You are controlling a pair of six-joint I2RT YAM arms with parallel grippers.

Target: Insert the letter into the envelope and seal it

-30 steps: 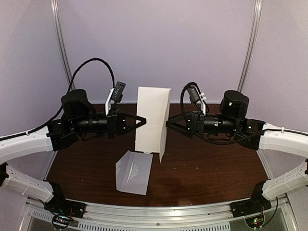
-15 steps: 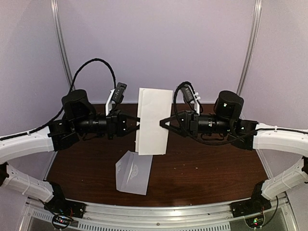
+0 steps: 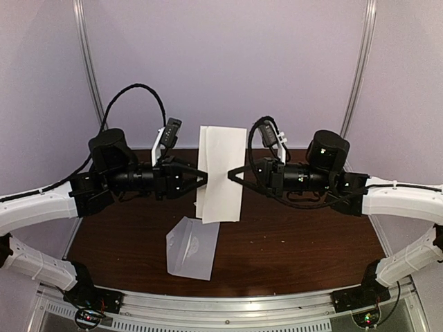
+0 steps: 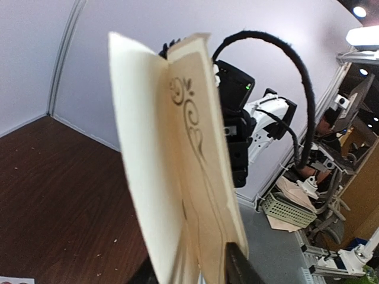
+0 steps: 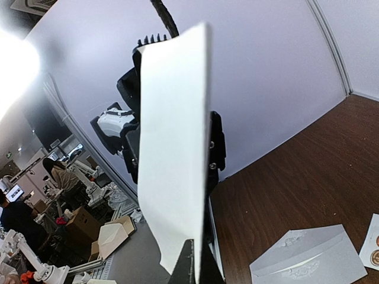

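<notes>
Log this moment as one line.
letter: folded, held upright above table | right gripper: shut on letter | left gripper: at its other edge, grip unclear | envelope: flat on table

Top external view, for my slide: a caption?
Right end effector pinches the letter upright; the envelope lies flat on the table.

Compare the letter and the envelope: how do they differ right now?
The letter hangs upright in the air, pinched by the right pincer; the envelope lies flat on the table, untouched. The letter is folded, with dark scrollwork inside; the envelope is pale grey. Both are paper.
</notes>
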